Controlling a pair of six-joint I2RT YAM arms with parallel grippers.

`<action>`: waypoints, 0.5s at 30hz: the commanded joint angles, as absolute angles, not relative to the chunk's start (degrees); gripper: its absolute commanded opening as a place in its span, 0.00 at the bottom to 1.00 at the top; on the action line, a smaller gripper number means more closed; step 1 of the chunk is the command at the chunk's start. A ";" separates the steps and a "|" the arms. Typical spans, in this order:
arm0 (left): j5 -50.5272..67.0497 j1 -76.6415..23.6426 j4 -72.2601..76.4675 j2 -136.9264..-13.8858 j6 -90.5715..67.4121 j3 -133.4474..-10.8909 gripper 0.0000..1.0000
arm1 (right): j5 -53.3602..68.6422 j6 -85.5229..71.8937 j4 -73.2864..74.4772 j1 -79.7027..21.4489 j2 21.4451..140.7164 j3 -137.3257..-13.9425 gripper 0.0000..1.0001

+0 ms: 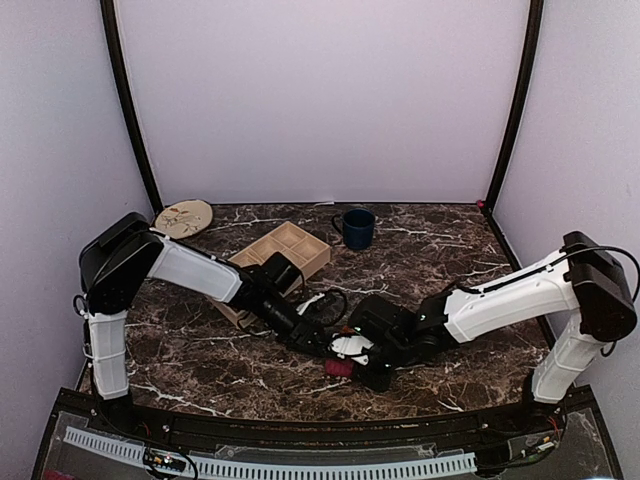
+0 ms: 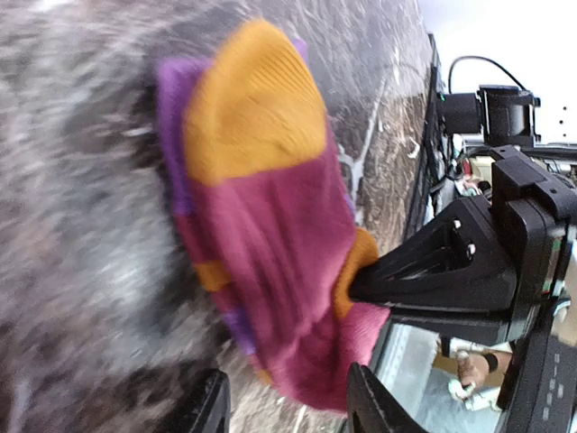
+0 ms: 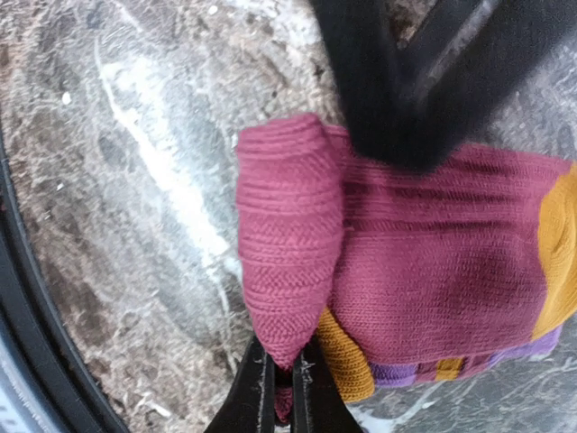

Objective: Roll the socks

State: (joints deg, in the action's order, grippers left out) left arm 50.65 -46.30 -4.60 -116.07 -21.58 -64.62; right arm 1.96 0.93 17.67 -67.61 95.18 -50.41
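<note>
Right wrist, unlike top, shows gripper (image 3: pixel 281 368) pinching socks (image 3: pixel 424 271).

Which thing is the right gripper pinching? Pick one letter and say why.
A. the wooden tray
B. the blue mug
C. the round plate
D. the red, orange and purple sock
D: in the right wrist view the right gripper has its two fingers closed together on the folded red end of the sock, which lies on the marble table.
</note>
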 commanded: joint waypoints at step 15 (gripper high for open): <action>24.21 -51.80 12.28 -99.42 -14.59 -50.95 0.46 | 27.75 -0.92 24.15 -57.62 99.29 -56.33 0.00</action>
